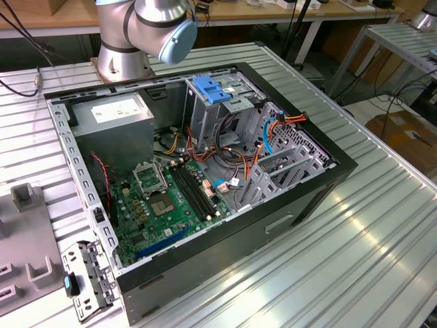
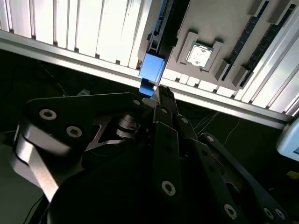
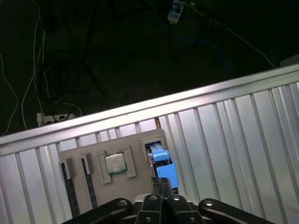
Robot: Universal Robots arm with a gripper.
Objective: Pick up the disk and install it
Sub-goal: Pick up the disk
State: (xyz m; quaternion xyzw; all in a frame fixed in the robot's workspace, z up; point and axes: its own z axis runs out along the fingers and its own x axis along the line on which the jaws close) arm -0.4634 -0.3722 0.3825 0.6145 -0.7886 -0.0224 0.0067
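Disk (image 3: 164, 169) in tray (image 3: 138, 189) in both wrist views — gripper (image 3: 159, 182) clenched beside it; exterior view: computer case (image 1: 225, 254)

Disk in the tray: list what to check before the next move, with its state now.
1. Disk on edge in its tray slot: ok.
2. Gripper right at the disk's blue end: ok.
3. Grip on the disk: none.
4. Chip beside the disk, apart from the gripper: ok.
5. Computer case open: ok.
6. Drive cage free inside: cannot tell.
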